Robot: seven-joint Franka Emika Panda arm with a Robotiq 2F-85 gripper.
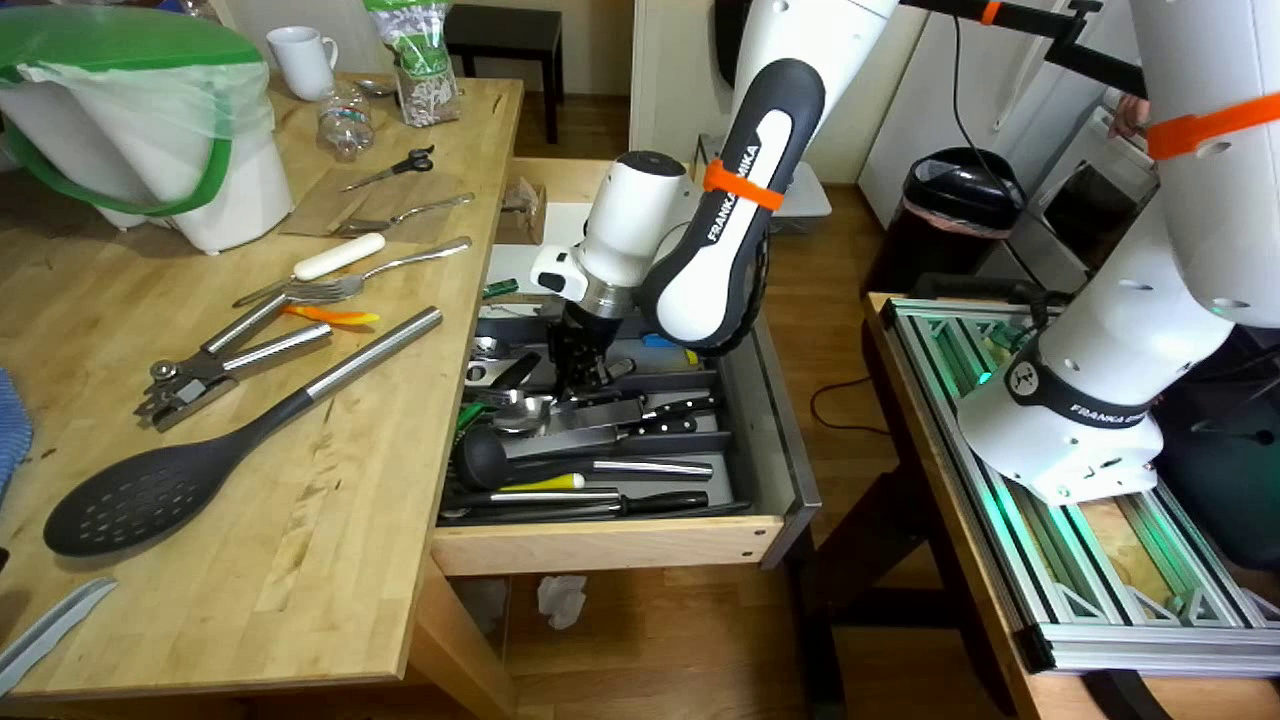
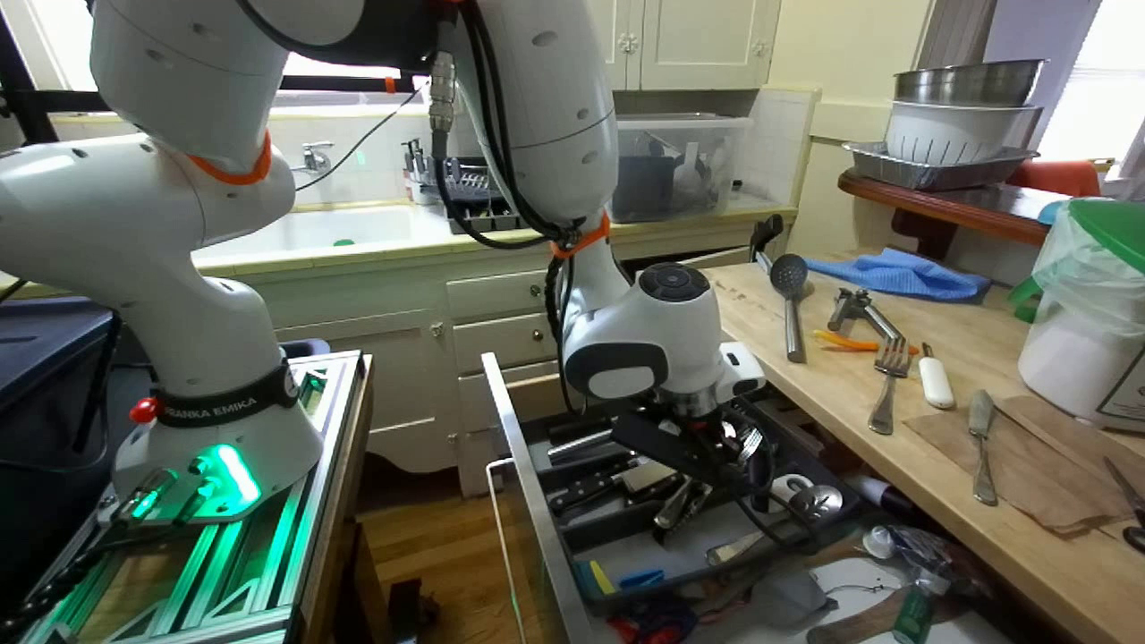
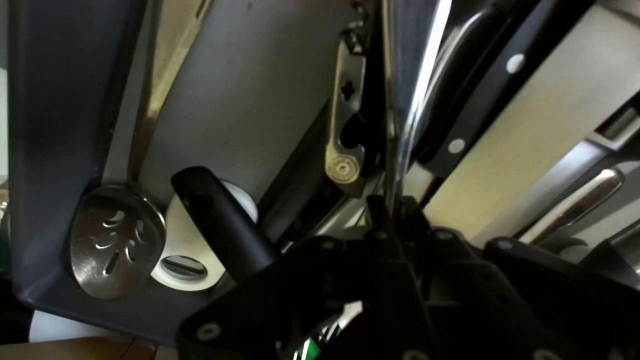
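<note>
Brown plank flooring (image 1: 660, 650) runs beneath a pale wooden table (image 1: 320, 590); a dark stool (image 1: 505, 32) and a black bin (image 1: 920, 250) stand farther back. In an exterior view, painted cabinets (image 2: 380, 394) sit under a white sink (image 2: 394, 222) and tiled backsplash (image 2: 783, 148). A red-brown shelf (image 2: 975, 217) stands near the cream wall (image 2: 859, 54), close to a bright, washed-out window (image 2: 1096, 112).

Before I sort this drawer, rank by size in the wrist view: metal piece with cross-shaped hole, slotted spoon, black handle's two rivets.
1. Slotted spoon
2. Metal piece with cross-shaped hole
3. Both rivets, which look alike
</note>
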